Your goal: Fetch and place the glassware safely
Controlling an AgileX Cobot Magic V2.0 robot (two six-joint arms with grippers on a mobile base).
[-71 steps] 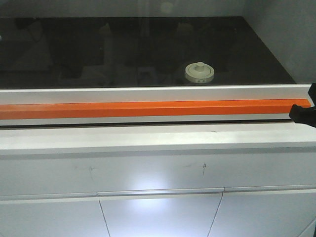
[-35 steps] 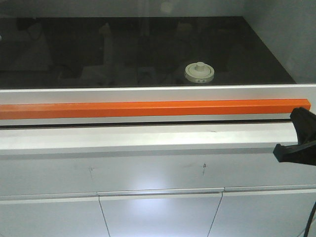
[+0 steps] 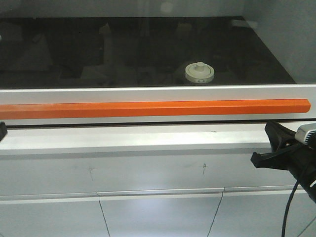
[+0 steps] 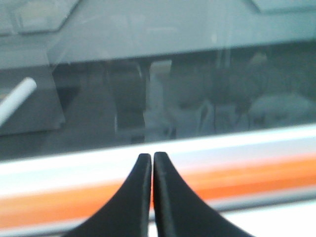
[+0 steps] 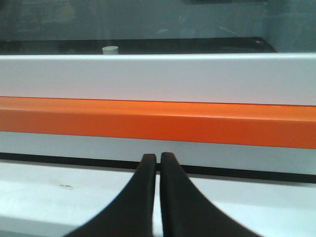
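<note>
A flat, round cream-white thing is seen lying on the dark glossy worktop, right of centre and near its front edge. It has a knob on top. Nothing is touching it.

In front of the worktop a white rail is seen running across the full width. Directly below it is an orange strip, then a white ledge, then white cabinet panels.

The right gripper is seen with both black fingers pressed together, nothing between them. It is pointed at the orange strip from the ledge side. In the front view it is placed at the far right edge, level with the ledge, well apart from the round thing and lower than it. A black cable is seen hanging below it.

The left gripper is also seen with its 2 fingers together, only a hairline gap, holding nothing. It is aimed at the orange strip and rail. In the front view only a dark sliver of it is seen at the left edge.

In the right wrist view a small white stub is seen just above the rail; it cannot be told whether this is the knob of the round thing. The left wrist view is blurred, and the round thing is not made out there.
</note>
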